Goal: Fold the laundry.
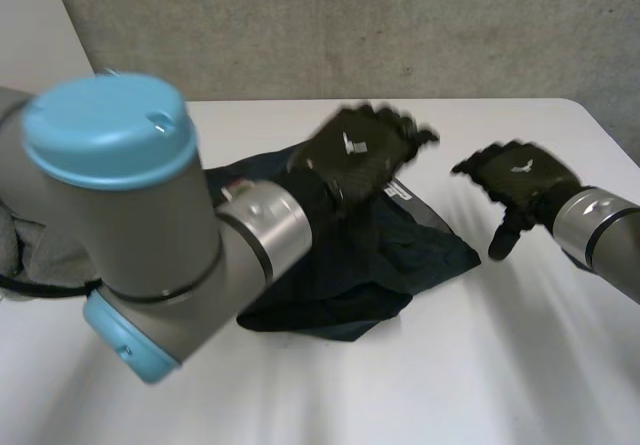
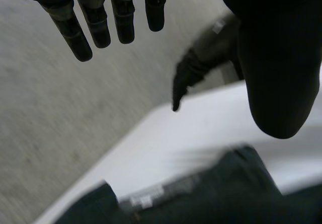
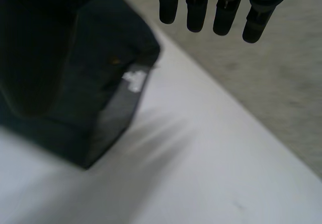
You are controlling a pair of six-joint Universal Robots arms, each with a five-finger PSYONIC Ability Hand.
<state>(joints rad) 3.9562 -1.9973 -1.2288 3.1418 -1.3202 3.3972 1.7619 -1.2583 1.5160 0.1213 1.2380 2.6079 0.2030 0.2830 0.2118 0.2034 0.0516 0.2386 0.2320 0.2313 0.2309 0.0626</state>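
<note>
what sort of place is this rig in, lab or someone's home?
Most likely a lab or test room, not a home: a plain white table pushed against a rough grey concrete wall, with a dark garment lying on it as the work piece.

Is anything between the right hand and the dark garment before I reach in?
Nothing visible does. The right hand hangs open beside the dark garment, bare white table between them. The left hand is open above the garment, clear of that gap.

We take this for a robotics lab: a bare grey concrete wall [image 1: 420, 35], a plain white table [image 1: 500, 365], a grey, blue-capped robot arm [image 1: 130, 215].
</note>
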